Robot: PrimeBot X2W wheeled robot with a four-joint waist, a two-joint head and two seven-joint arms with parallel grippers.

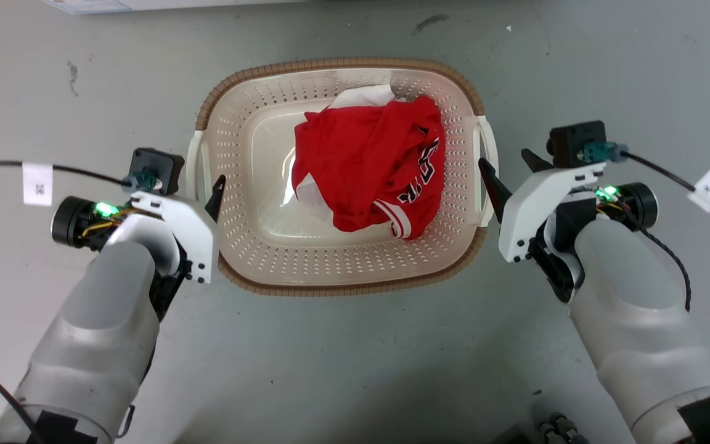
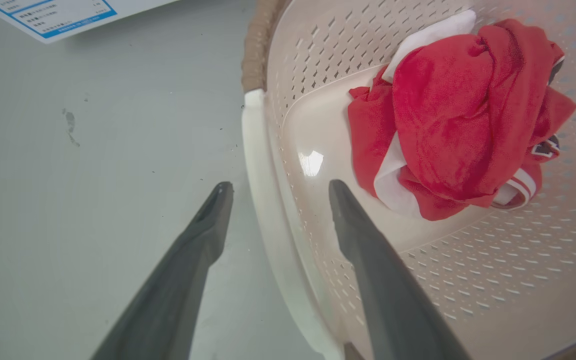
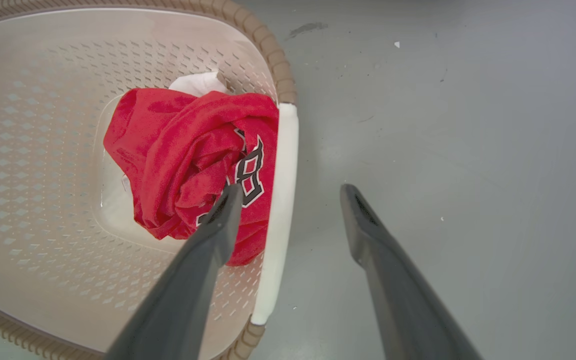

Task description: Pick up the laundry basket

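head view is showing the basket (image 1: 342, 63) sitting on the floor (image 1: 355, 357), centred between the 2 arms, with a red shirt (image 1: 367, 160) lying inside toward its right wall. basket is not yet lifted.

left wrist view is showing the left gripper (image 2: 279, 184) with fingers apart, straddling the left handle (image 2: 258, 175): 1 finger outside over the floor, 1 inside over the basket wall. right wrist view is showing the right gripper (image 3: 290, 186) likewise spread, straddling the right handle (image 3: 283, 175), with nothing clamped.

judgement: the step in hand is the pre-grasp alignment at both handles. the next move is calling for each gripper to be closing on its handle, then both arms to be rising together and level so the basket is not tipping.

head view is giving the even placing of both arms at once, but part of the left gripper is hiding behind its camera mount. right wrist view alone is revealing the inner finger lying over the shirt, so cloth could be getting pinched. whether any finger is touching a handle, i cannot tell.
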